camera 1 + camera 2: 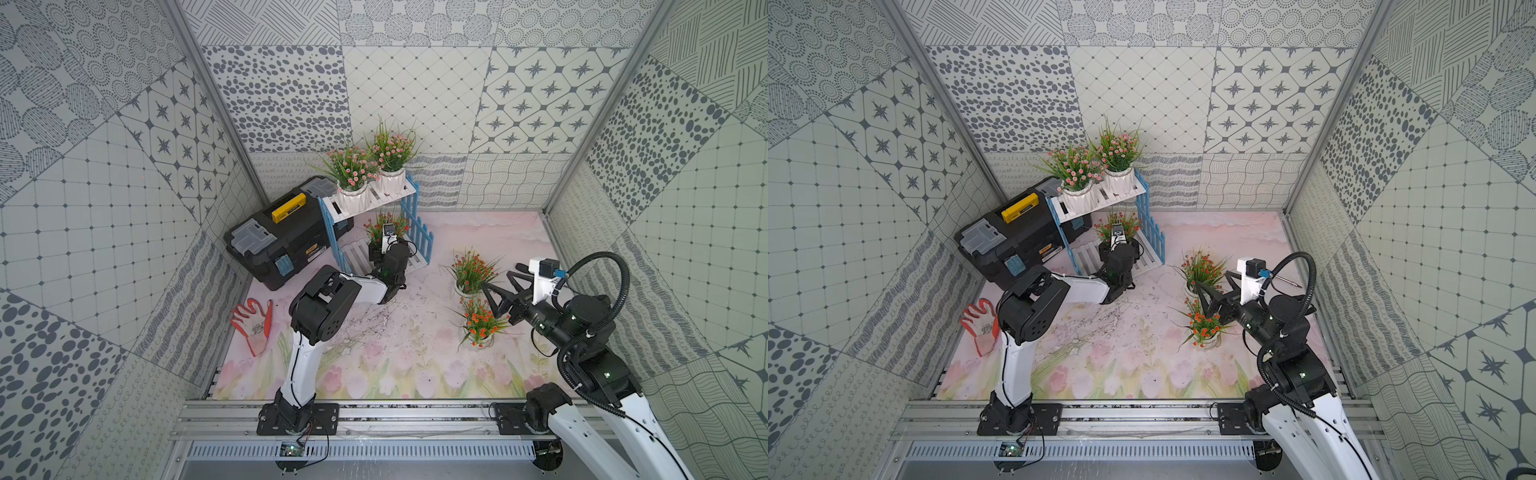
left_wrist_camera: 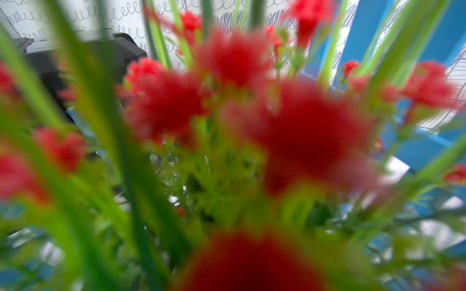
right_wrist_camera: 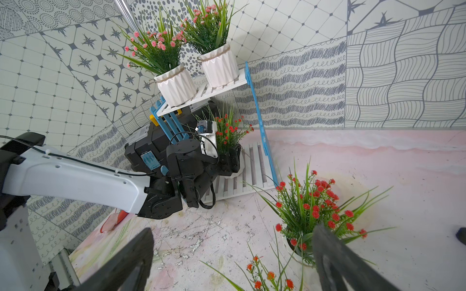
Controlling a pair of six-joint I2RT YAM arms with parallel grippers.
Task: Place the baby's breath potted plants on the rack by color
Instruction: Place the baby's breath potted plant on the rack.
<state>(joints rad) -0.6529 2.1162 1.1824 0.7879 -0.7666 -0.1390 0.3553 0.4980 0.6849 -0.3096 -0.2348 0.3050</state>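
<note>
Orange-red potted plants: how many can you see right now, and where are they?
3. First plant on the rack, lower shelf, gripped by the left gripper; second plant and third plant on the table near the right gripper. None appears hidden.

Two pink plants (image 1: 351, 168) (image 1: 392, 147) and three orange-red plants (image 1: 380, 222) (image 1: 471, 270) (image 1: 480, 322): five potted in all, each in one white ribbed pot. By place: two on the top shelf, one on the lower shelf, two on the tabletop (image 1: 374, 357). One rack (image 1: 422, 239), with two shelves and two blue fence sides. One black toolbox (image 1: 286, 241). One glove (image 1: 253, 328). Two arms: left arm (image 1: 303, 357), right arm (image 1: 582, 328).
</note>
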